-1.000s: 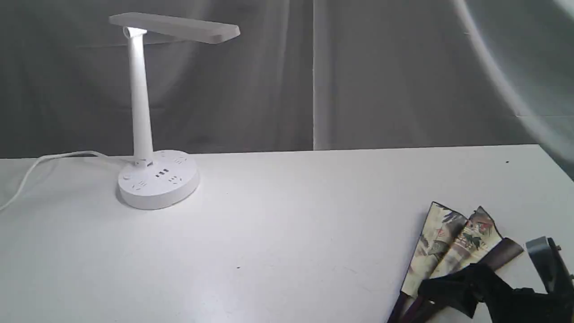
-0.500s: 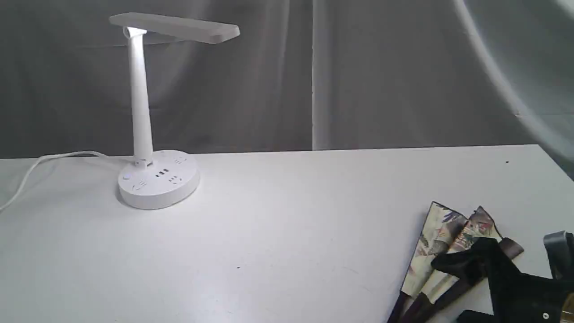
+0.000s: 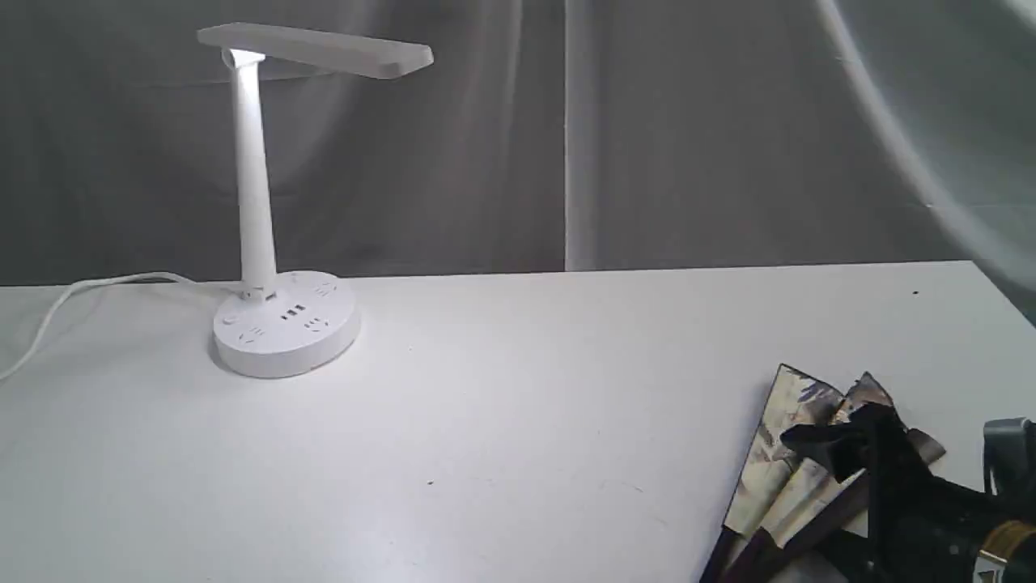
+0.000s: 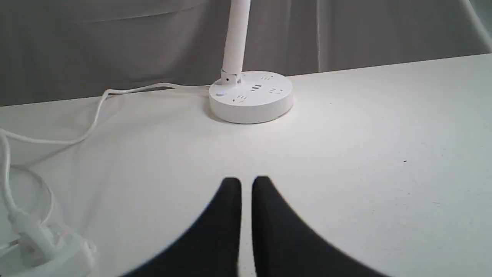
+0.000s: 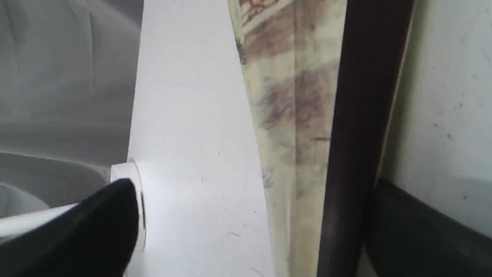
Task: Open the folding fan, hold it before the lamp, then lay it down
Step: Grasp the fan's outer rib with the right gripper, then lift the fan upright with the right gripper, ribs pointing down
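- Was at the first step: opening the folding fan, with holding up and laying down not yet begun.
- Found the fan lying on the table at about four o'clock in the exterior view, only partly spread, with two painted pleats showing and the ribs gathered toward six o'clock.
- Found the lamp well apart at about ten o'clock, upright, with its head reaching toward three o'clock.
- Saw the right gripper low over the fan, jaws spread wide with one finger on either side of the pleats and the dark outer rib just beside one finger; gripped nothing yet.
- Saw the left gripper all but clenched, on nothing, above bare table and facing the lamp's base.
- Judged the next move: closing the right jaws on the outer rib and drawing it toward three o'clock to spread the pleats, probably with the left gripper brought across to pin the opposite rib.
- Judged the risk: sliding the whole fan along instead of spreading it.
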Available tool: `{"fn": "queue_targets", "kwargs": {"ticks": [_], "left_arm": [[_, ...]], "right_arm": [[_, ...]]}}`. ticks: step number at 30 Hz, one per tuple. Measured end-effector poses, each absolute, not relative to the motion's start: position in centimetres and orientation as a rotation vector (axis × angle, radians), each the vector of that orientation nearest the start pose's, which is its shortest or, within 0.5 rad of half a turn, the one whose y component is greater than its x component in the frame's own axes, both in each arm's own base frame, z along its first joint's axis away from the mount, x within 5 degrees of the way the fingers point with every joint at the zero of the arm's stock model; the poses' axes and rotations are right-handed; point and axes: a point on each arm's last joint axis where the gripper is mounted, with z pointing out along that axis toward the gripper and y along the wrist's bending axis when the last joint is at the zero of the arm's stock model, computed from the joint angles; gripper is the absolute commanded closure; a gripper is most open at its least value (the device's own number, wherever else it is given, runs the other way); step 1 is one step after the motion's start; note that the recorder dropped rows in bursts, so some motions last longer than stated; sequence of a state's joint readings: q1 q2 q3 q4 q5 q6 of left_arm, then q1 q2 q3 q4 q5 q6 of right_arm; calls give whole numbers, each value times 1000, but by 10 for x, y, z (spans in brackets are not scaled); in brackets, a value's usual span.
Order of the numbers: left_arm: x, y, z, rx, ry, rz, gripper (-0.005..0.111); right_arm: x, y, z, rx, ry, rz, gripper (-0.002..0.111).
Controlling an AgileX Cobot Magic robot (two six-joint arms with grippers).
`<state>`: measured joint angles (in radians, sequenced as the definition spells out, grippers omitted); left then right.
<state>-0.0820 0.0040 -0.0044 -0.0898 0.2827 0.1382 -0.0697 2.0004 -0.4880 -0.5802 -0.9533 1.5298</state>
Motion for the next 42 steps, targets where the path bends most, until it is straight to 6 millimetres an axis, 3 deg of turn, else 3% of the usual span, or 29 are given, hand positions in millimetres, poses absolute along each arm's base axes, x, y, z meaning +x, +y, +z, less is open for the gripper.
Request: {"fn": "queue_targets", "kwargs": {"ticks": [6,19,25,42], "left_arm": [[54,-7,189,136,1760,-44,101],[54,-7,189,136,1760,-44,101],[54,-7,189,136,1760,-44,101],[54,-7,189,136,1760,-44,101]], "right_arm": [[284,21,71,1046,1969,1130,33],[298,25,67,888,1960,1172,77],[298,25,67,888,1960,1172,90],[298,27,67,860,1968,1188,94]]}}
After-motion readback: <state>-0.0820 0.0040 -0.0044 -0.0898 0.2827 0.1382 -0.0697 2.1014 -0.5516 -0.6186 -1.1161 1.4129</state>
